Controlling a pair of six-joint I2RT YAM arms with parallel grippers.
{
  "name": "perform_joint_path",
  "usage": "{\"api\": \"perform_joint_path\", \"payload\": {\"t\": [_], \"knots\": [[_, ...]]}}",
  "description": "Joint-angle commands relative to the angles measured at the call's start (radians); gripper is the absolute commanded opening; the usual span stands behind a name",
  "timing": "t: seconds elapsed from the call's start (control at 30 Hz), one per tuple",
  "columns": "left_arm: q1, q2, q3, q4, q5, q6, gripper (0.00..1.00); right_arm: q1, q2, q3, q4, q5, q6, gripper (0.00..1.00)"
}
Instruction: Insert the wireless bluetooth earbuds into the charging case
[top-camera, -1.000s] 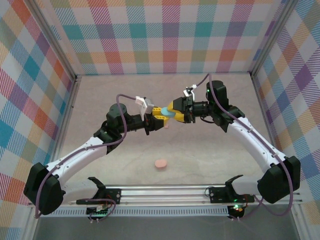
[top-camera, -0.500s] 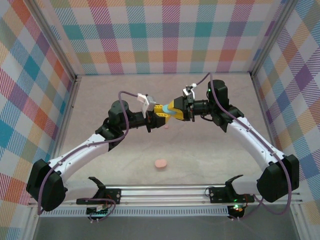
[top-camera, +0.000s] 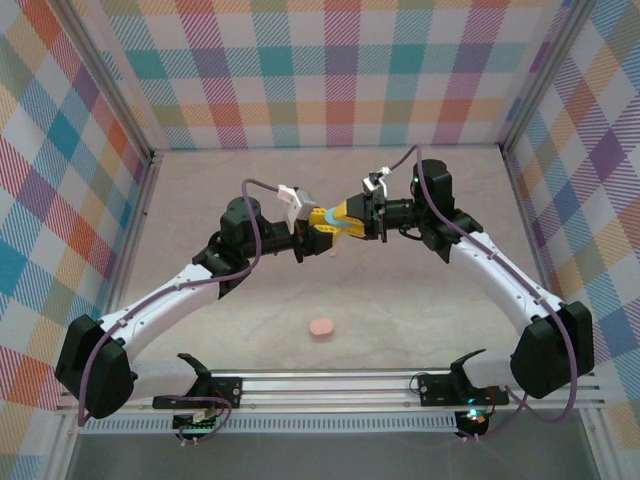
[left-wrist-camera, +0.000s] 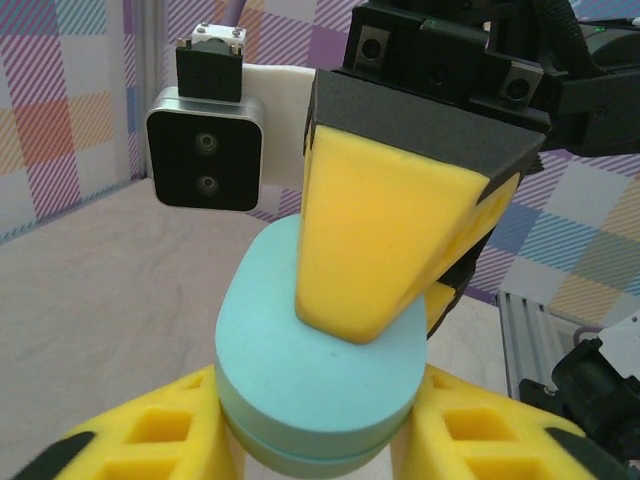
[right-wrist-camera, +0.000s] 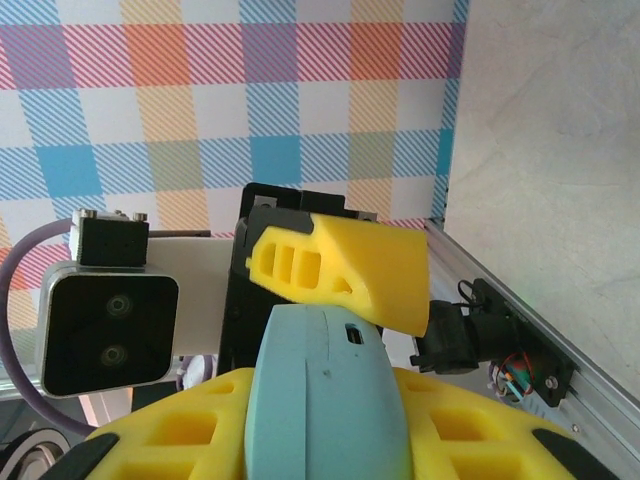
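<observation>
Both wrists now sit slightly farther from the bases. Right gripper (top-camera: 343, 221) clamps the light blue charging case (left-wrist-camera: 300, 385) across its flat faces, mid-air above the table (top-camera: 420, 300). Left gripper (top-camera: 317, 241) fingers flank it, grip unclear.

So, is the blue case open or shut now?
Shut. The blue case shows its two halves closed together, with a thin seam running around its edge and no gap between them.
</observation>
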Motion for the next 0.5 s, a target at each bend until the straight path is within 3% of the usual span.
{"api": "perform_joint_path", "payload": {"t": [0.0,0.03,0.07,0.23,0.47], "knots": [[-0.007,-0.018,0.016,-0.059,-0.028,0.026,0.62,0.000,0.018,-0.009,0.065,-0.023,0.018,0.27],[-0.007,-0.030,0.011,-0.078,-0.040,0.035,0.74,-0.010,0.023,-0.005,0.063,-0.022,0.016,0.27],[-0.007,-0.045,0.004,-0.097,-0.057,0.044,0.97,-0.024,0.028,-0.003,0.061,-0.022,0.013,0.27],[-0.007,-0.123,-0.042,-0.176,-0.136,0.069,1.00,-0.112,0.067,0.024,0.012,-0.019,-0.070,0.27],[-0.007,-0.185,-0.094,-0.288,-0.235,0.068,1.00,-0.177,0.229,0.060,-0.147,0.051,-0.385,0.27]]}}
